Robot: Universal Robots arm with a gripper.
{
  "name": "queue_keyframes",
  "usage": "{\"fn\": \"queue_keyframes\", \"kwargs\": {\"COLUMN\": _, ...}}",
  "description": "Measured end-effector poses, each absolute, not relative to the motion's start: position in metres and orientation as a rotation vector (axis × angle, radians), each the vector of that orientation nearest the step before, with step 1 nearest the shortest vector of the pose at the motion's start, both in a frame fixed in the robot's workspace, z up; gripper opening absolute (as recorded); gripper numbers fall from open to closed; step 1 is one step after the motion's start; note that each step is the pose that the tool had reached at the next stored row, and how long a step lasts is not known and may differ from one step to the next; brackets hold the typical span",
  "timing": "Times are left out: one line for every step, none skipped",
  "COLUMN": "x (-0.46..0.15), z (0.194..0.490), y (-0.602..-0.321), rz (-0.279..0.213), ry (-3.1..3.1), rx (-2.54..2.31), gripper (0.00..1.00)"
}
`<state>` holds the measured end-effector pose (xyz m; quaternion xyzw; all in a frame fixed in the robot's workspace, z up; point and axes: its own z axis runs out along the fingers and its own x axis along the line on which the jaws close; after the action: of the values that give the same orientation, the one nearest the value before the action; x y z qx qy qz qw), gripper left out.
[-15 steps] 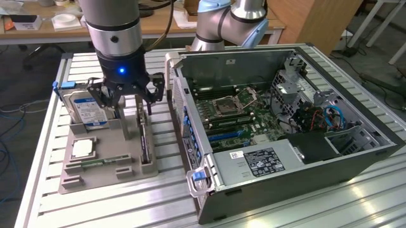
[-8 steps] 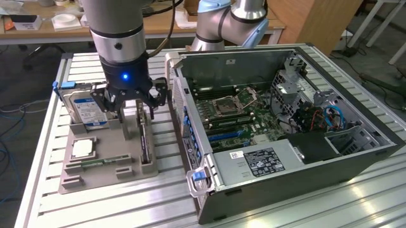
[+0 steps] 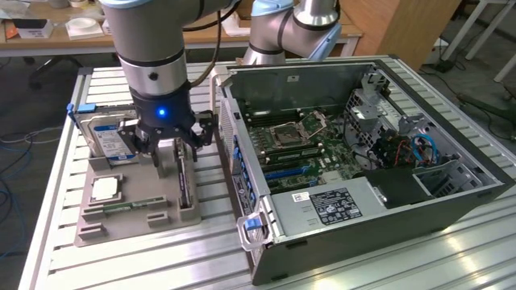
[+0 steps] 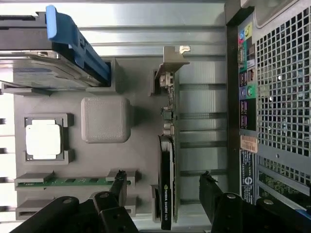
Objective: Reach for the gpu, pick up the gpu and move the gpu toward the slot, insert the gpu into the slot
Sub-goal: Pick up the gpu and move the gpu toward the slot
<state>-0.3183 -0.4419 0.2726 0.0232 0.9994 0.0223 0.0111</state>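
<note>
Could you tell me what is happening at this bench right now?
The robot arm's gripper hangs open over the grey holder tray, its fingers on either side of the gpu without touching it. The gpu stands on edge in the tray, not yet picked up, beside the open computer case.

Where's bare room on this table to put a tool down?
Bare table slats lie in front of the holder, at the exterior view's lower left, and past the case at lower right. Crowded: between holder and case, where the open pincer hangs over the gpu.
</note>
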Motion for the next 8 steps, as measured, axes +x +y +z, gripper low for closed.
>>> {"fn": "queue_keyframes", "kwargs": {"x": -0.318, "z": 0.271, "y": -0.443, "rz": 0.070, "ry": 3.118, "rx": 0.072, "gripper": 0.71}}
{"fn": "queue_keyframes", "kwargs": {"x": -0.318, "z": 0.269, "y": -0.443, "rz": 0.069, "ry": 3.118, "rx": 0.072, "gripper": 0.71}}
{"fn": "queue_keyframes", "kwargs": {"x": -0.318, "z": 0.267, "y": -0.444, "rz": 0.069, "ry": 3.118, "rx": 0.072, "gripper": 0.71}}
{"fn": "queue_keyframes", "kwargs": {"x": -0.317, "z": 0.265, "y": -0.444, "rz": 0.069, "ry": 3.118, "rx": 0.072, "gripper": 0.71}}
{"fn": "queue_keyframes", "kwargs": {"x": -0.317, "z": 0.264, "y": -0.445, "rz": 0.069, "ry": 3.118, "rx": 0.072, "gripper": 0.71}}
{"fn": "queue_keyframes", "kwargs": {"x": -0.317, "z": 0.262, "y": -0.445, "rz": 0.069, "ry": 3.118, "rx": 0.072, "gripper": 0.71}}
{"fn": "queue_keyframes", "kwargs": {"x": -0.317, "z": 0.260, "y": -0.446, "rz": 0.069, "ry": 3.118, "rx": 0.072, "gripper": 0.71}}
{"fn": "queue_keyframes", "kwargs": {"x": -0.317, "z": 0.258, "y": -0.446, "rz": 0.069, "ry": 3.118, "rx": 0.072, "gripper": 0.71}}
